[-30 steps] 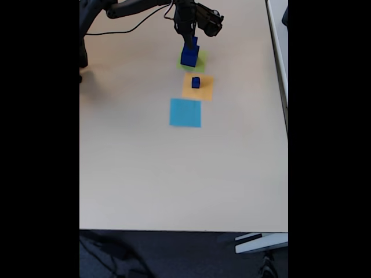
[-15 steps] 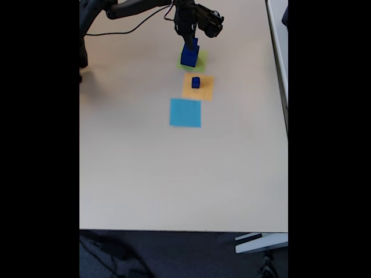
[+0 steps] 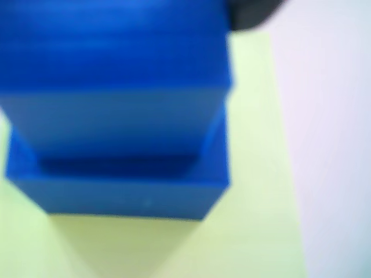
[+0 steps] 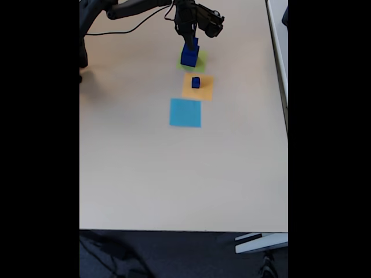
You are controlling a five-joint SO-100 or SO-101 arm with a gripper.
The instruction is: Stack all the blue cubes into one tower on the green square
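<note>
The green square [image 4: 201, 61] lies at the far end of the table in the fixed view. On it stands the tower [image 4: 189, 55], made of two blue cubes. The wrist view shows them close and blurred: a wide lower cube [image 3: 116, 194] on the green square [image 3: 255, 174], and a smaller upper cube [image 3: 116, 87] resting on it, shifted toward the back. My gripper [image 4: 189, 39] reaches down over the tower's top and is shut on the upper cube. One dark finger [image 3: 252, 11] touches that cube's right edge. A tiny blue cube [image 4: 196, 83] sits apart on the orange square [image 4: 206, 90].
A flat light-blue square [image 4: 185, 113] lies in front of the orange one. A black cable [image 4: 124, 29] runs along the table's far left by the arm's base. The table's front edge [image 4: 185, 229] borders dark floor.
</note>
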